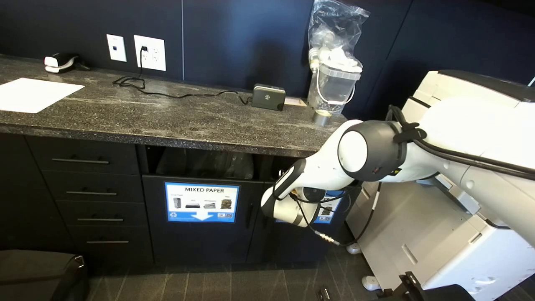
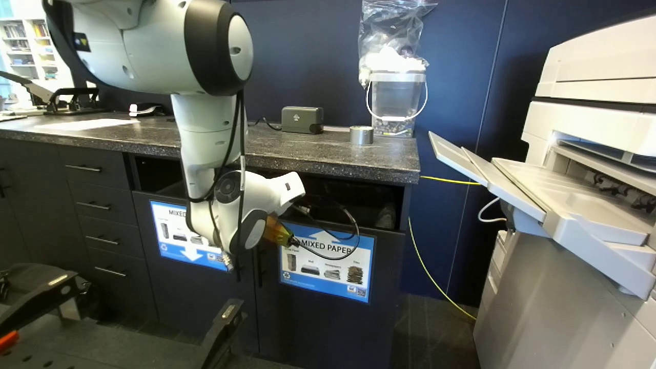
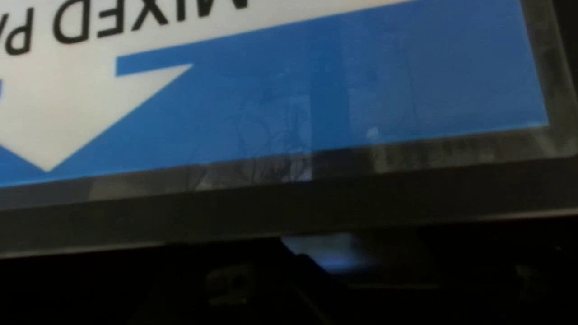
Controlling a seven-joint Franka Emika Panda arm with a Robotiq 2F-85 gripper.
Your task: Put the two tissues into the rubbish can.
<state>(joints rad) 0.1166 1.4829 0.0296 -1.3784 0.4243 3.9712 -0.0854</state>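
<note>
The rubbish can is the dark slot under the counter, with its front rim (image 2: 385, 231) above a blue-and-white sign (image 2: 330, 259) with small dark pictures; the arm partly hides it in an exterior view (image 1: 328, 211). The arm's wrist is at this slot. In the wrist view the sign stands upside down and the slot's front edge (image 3: 406, 194) crosses the picture. A dark slanted shape below it looks like part of my gripper (image 3: 311, 275), with a pale blurred patch beside it. I cannot tell whether that patch is tissue. The two tissues are not clearly visible.
A twin slot with a "MIXED PAPER" sign (image 1: 202, 202) is alongside. Above are the countertop edge (image 2: 328, 166), a bucket with a clear bag (image 2: 397, 97), a tape roll (image 2: 362, 135), a small box (image 2: 302, 120) and a white sheet (image 1: 37, 95). A printer (image 2: 569, 215) stands right.
</note>
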